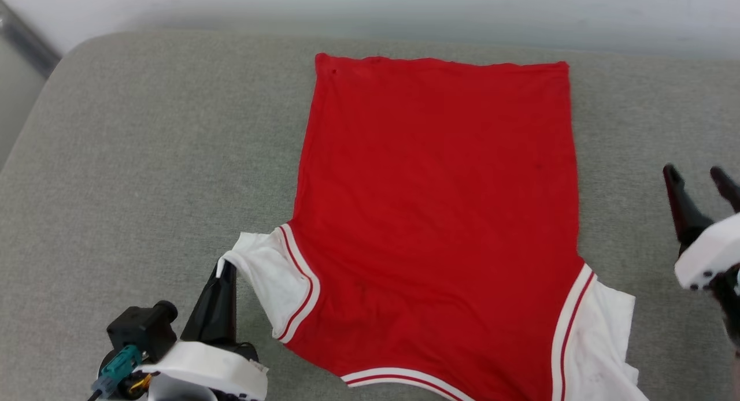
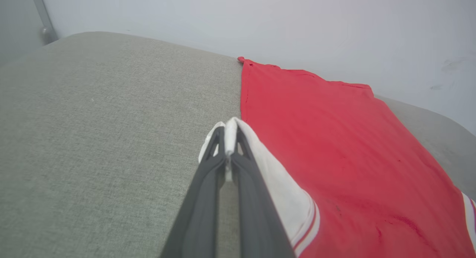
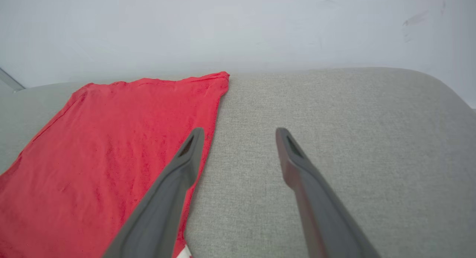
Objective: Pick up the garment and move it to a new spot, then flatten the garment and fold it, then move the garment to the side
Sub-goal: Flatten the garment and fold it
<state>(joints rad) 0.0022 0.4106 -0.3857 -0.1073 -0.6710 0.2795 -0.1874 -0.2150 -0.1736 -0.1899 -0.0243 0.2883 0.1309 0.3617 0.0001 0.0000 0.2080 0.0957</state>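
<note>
The garment (image 1: 439, 216) lies spread flat on the grey cushion, plain red side up, hem at the far end and white sleeves toward me. My left gripper (image 1: 225, 268) is shut on the edge of the left white sleeve (image 1: 266, 274), lifting it slightly. In the left wrist view the sleeve cloth (image 2: 267, 176) is pinched between the gripper's (image 2: 227, 137) tips, with the red body (image 2: 334, 146) to its right. My right gripper (image 1: 699, 178) stands open to the right of the garment, holding nothing. In the right wrist view its gripper (image 3: 240, 133) hovers over bare cushion beside the garment's red edge (image 3: 111, 146).
The grey fabric cushion (image 1: 144, 158) has wide bare areas left and right of the garment. A pale wall (image 1: 404, 8) runs along its far edge. The cushion's corners are rounded.
</note>
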